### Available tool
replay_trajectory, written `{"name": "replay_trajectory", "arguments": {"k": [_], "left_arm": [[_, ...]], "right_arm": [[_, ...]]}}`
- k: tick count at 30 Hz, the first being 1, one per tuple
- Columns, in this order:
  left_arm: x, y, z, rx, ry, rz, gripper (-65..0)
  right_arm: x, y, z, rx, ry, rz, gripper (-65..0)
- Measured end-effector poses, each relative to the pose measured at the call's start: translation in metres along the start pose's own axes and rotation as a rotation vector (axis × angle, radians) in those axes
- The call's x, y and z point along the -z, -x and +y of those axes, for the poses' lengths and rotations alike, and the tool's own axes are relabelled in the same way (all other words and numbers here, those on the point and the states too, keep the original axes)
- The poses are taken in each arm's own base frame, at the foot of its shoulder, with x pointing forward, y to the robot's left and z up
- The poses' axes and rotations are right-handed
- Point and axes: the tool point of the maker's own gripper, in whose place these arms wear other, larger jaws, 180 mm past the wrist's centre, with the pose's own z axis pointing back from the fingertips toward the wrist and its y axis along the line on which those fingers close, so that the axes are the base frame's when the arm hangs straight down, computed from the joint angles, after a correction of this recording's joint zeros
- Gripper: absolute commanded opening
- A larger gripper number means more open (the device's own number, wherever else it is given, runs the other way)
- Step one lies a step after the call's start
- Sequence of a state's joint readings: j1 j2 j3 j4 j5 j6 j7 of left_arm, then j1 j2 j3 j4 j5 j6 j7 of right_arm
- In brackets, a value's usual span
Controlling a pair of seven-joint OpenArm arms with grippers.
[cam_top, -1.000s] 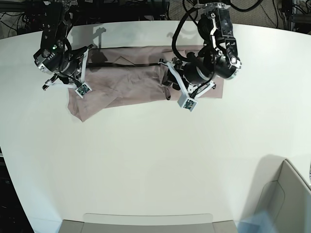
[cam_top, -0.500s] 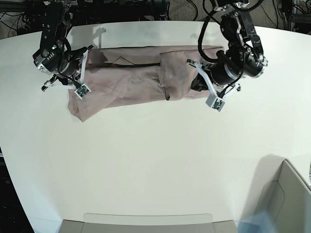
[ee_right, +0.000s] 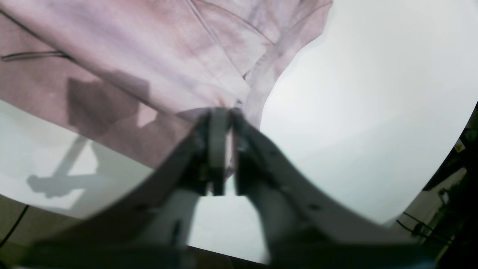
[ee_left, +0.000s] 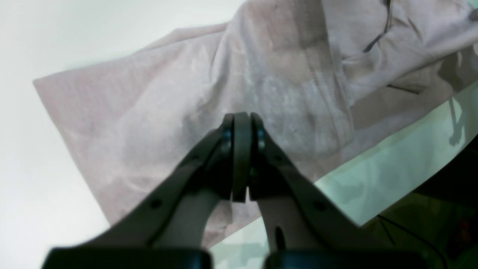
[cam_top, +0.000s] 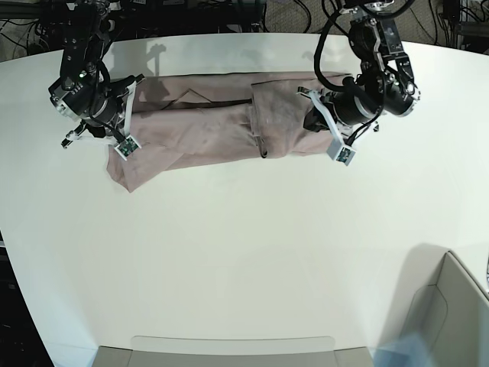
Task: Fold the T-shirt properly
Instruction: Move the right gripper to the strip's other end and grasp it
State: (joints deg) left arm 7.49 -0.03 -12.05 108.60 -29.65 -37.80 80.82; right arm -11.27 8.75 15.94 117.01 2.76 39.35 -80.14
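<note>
The pink-mauve T-shirt [cam_top: 206,130] lies as a long wrinkled band across the far part of the white table [cam_top: 229,252]. My right gripper [cam_top: 107,124] is at its left end. In the right wrist view it [ee_right: 222,112] is shut and empty, above the edge of the T-shirt [ee_right: 130,48]. My left gripper [cam_top: 313,118] is over the shirt's right end. In the left wrist view it [ee_left: 241,117] is shut, its tips well above the T-shirt [ee_left: 149,112], with no cloth visible between the fingers. The arm hides the shirt's right edge in the base view.
A grey bin [cam_top: 451,306] stands at the near right corner and a flat grey tray edge [cam_top: 229,348] runs along the near side. Dark cables and racks [cam_top: 252,11] lie behind the table's far edge, close to the shirt.
My left arm has moved right along the shirt, from its middle to its right end, then slightly towards the far edge. The right arm has hardly moved.
</note>
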Motion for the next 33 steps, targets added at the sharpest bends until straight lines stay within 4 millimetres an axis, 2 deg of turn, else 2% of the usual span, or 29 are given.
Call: {"name": "replay_trajectory", "arguments": {"k": [2,6,11,13,16,18,21,24,26,29,33], "left_arm": [[0.000,0.000,0.000,0.000,0.000,0.000,-65.0],[0.000,0.000,-0.001,0.003,0.003,0.001,-65.0],[0.001,0.000,-0.001,0.003,0.003,0.001,-65.0],[0.001,0.000,-0.001,0.003,0.003,0.001,-65.0],[0.001,0.000,-0.001,0.003,0.003,0.001,-65.0],[0.000,0.000,-0.001,0.001,0.002,0.002,-65.0],[0.000,0.000,0.000,0.001,0.001,0.000,-65.0],[0.001,0.001,-0.002,0.003,0.003,0.006,-65.0],[0.004,0.003,-0.002,-0.005,0.012,0.010,-65.0],[0.014,0.015,-0.001,-0.040,0.035,0.050,-65.0],[0.025,0.036,-0.001,-0.087,0.062,0.113,-65.0]], "right_arm": [[0.000,0.001,0.000,-0.002,-0.001,0.003,-51.1],[0.001,0.005,0.004,0.001,-0.010,0.011,-50.4],[-0.003,-0.008,-0.013,0.021,0.029,-0.025,-50.3],[-0.007,-0.006,-0.032,0.091,0.068,-0.044,-50.3],[-0.021,0.013,-0.079,0.258,0.186,-0.039,-50.1],[-0.030,0.020,-0.099,0.350,0.223,-0.072,-50.0],[-0.029,0.020,-0.118,0.383,0.228,-0.085,-50.0],[-0.030,0.013,-0.149,0.390,0.257,-0.109,-50.0],[-0.016,0.020,-0.148,0.408,0.217,-0.079,-50.0],[0.012,0.031,-0.121,0.439,0.104,-0.012,-50.0],[0.037,0.028,-0.094,0.478,-0.022,-0.013,-50.0]]}}
